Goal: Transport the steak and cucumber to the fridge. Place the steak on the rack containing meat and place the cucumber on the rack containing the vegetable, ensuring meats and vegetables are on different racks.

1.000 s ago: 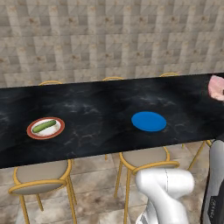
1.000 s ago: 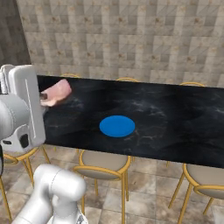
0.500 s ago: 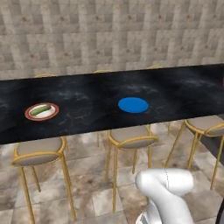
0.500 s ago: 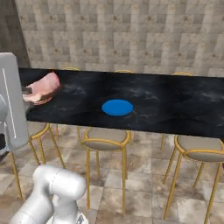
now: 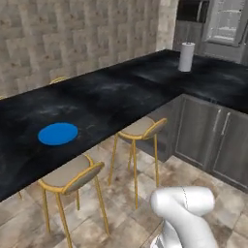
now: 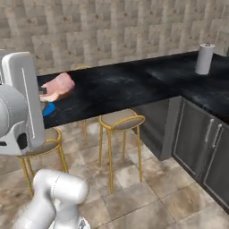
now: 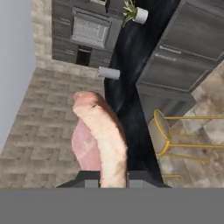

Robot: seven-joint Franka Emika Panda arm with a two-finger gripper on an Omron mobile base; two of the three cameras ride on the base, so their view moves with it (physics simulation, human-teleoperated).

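The steak, a pink-red slab with a paler edge, hangs above the black counter's left part, with my gripper shut on it. In the hand view the steak rises edge-on between the two dark fingertips of the gripper. The cucumber is out of view. I cannot tell whether the fridge is in view.
A blue plate lies on the counter. Yellow stools stand along its front. A paper towel roll stands at the corner, above grey cabinets. Beyond is a dark unit with a pale grey front.
The whole picture has swung, so the camera moved: the blue plate slid left, the red-rimmed plate left view and the counter's corner came in. The steak stays in the shut gripper.
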